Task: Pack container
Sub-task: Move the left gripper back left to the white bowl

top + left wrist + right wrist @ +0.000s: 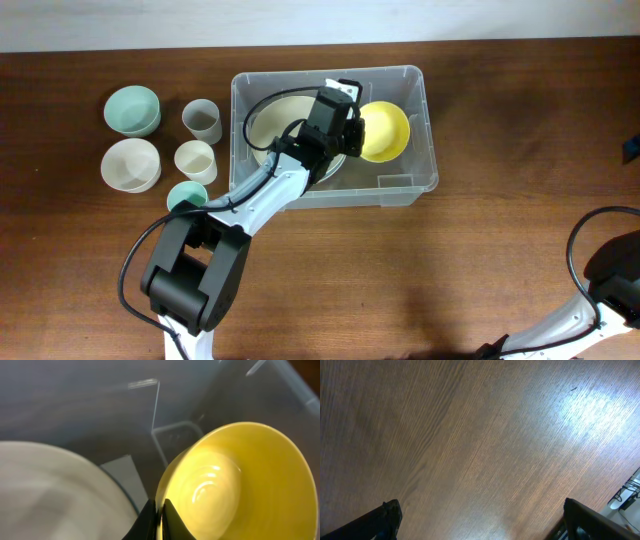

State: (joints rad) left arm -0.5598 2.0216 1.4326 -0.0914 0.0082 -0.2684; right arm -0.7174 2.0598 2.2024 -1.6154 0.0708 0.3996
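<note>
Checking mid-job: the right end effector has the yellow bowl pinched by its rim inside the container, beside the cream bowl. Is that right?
Not quite: the left end effector pinches the yellow bowl by its rim inside the container, beside the cream bowl. The left wrist view shows it.

The left arm has white, rounded links between blocky black joints, and a thin black cable loops out at 9 o'clock of its base. The left gripper has matte black wedge-shaped fingers. At 4 o'clock on the table, the right arm has the same colours.
</note>
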